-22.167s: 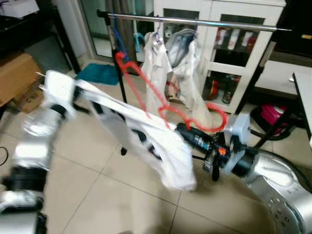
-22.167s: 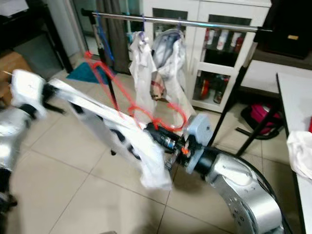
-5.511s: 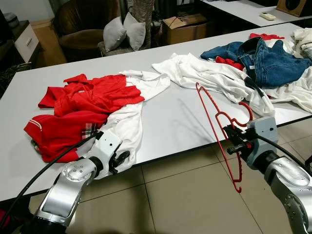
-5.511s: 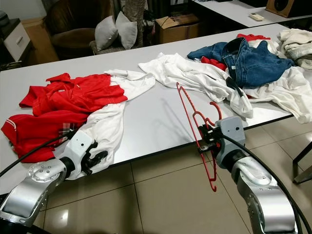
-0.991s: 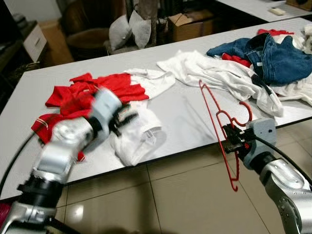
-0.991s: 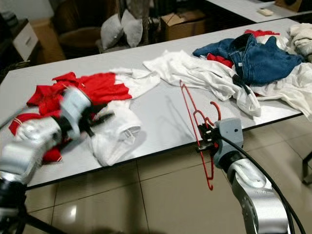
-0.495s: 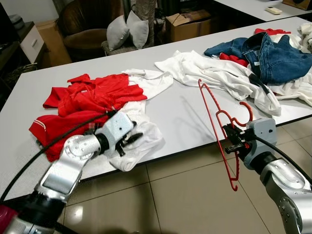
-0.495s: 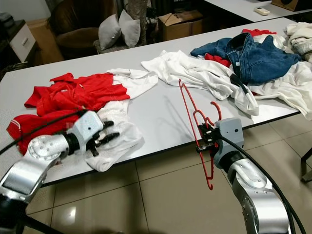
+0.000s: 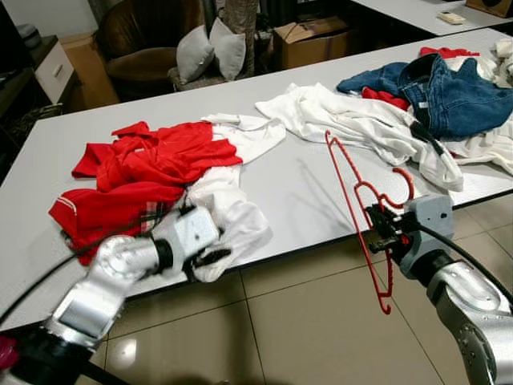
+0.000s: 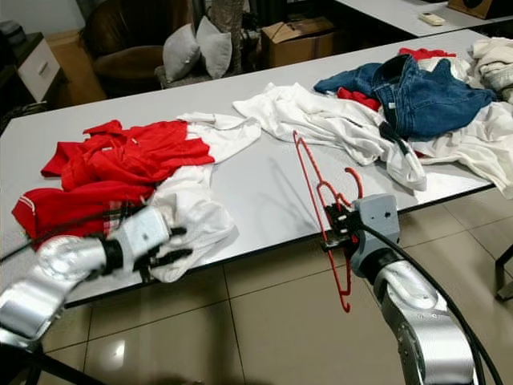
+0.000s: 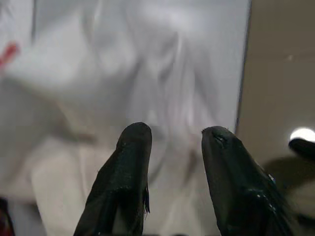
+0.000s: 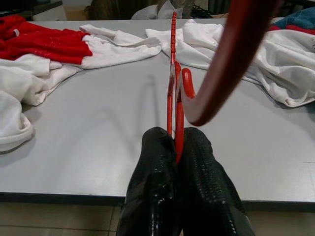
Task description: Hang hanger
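Hanger (image 10: 325, 210) clamped in right pincer (image 10: 333, 227)

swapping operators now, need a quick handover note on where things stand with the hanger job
Right gripper: jaws shut on the red hanger, held upright just off the table's near edge.
Left gripper: jaws open, at the white garment that hangs over the near edge beside the red clothes.
Done: hanger picked up.
Left: grasp the white garment, presumably put it on the hanger, then hang it. More white clothes and jeans lie further along the table.
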Motion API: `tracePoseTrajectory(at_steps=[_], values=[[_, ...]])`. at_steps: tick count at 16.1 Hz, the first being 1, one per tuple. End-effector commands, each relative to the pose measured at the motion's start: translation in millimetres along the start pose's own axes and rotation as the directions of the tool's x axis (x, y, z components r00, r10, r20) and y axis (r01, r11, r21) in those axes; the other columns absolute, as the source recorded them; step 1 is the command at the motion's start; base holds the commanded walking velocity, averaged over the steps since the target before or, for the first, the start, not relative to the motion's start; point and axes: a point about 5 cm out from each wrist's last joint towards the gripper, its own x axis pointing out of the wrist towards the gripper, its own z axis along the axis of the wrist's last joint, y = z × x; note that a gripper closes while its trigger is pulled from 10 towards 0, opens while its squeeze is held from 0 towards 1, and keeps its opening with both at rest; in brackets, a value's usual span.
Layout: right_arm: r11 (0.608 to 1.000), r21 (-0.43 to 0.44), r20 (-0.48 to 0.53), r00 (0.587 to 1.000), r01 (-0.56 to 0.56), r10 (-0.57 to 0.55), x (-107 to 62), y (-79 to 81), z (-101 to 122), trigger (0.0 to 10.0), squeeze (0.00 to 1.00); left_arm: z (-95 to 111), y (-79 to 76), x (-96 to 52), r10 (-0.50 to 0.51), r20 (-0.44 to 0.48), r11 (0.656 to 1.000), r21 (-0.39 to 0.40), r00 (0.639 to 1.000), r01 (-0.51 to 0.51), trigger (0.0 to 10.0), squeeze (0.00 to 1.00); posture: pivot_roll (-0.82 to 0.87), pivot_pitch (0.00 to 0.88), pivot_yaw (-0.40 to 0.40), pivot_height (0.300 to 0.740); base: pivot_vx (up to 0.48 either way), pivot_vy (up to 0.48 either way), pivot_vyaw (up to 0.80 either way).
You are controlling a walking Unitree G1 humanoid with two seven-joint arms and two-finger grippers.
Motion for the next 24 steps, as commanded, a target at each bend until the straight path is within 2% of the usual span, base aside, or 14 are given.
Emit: tracePoseTrajectory(at_steps=[1,3,7,8,9,10,15,21,24], values=[[1.000,-0.008,0.010,1.000,-0.008,0.008,0.2,1.4,3,10.0,0.00,-10,5.0,0.8,0.037,-0.060,0.999,0.018,0.997,-0.036,10.0,0.00,-0.18,0.000,0.136,0.740,0.000,0.000,0.00],[1.000,-0.007,0.008,1.000,-0.004,0.004,-0.7,0.7,2,10.0,0.00,-16,10.3,4.0,0.091,-0.096,0.996,0.032,0.991,-0.088,10.0,0.00,-0.18,0.000,0.136,0.740,0.000,0.000,0.00],[1.000,-0.005,0.010,1.000,0.002,-0.002,-1.1,-0.2,3,10.0,0.00,-18,13.3,8.0,0.109,-0.104,0.994,0.026,0.989,-0.107,10.0,0.00,-0.18,0.000,0.141,0.740,0.000,0.000,0.00],[1.000,-0.003,0.009,1.000,0.002,-0.002,-1.3,0.2,3,10.0,0.00,-18,11.1,9.9,0.090,-0.096,0.996,0.006,0.991,-0.090,9.2,0.00,-0.18,0.000,0.141,0.740,0.000,0.000,0.00],[1.000,-0.003,0.009,1.000,0.003,-0.003,-1.3,-0.1,3,10.0,0.00,-19,8.4,11.5,0.071,-0.089,0.997,-0.013,0.994,-0.072,3.5,0.00,-0.18,0.000,0.142,0.740,0.000,0.000,0.00],[1.000,-0.002,0.009,1.000,0.004,-0.004,-1.2,-0.5,3,10.0,0.00,-20,6.3,12.5,0.060,-0.085,0.998,-0.019,0.995,-0.061,0.0,0.00,-0.18,0.000,0.141,0.740,0.000,0.000,0.00],[1.000,-0.005,0.010,1.000,0.002,-0.002,-1.0,-0.3,3,10.0,0.00,-22,2.0,15.2,0.038,-0.071,0.998,-0.042,0.997,-0.041,0.0,0.00,-0.18,0.000,0.139,0.740,0.000,0.000,0.00],[1.000,-0.010,0.008,1.000,-0.002,0.002,-0.1,-1.3,4,10.0,0.00,-20,6.6,21.6,0.089,-0.032,0.994,-0.063,0.995,-0.091,0.0,0.00,-0.19,0.000,0.132,0.740,0.000,0.000,0.00],[1.000,-0.011,0.008,1.000,0.000,0.000,-1.3,-3.3,4,10.0,0.00,-3,17.9,18.3,0.156,0.099,0.969,-0.211,0.983,-0.133,0.0,0.00,-0.19,0.000,0.131,0.740,0.000,0.000,0.00]])
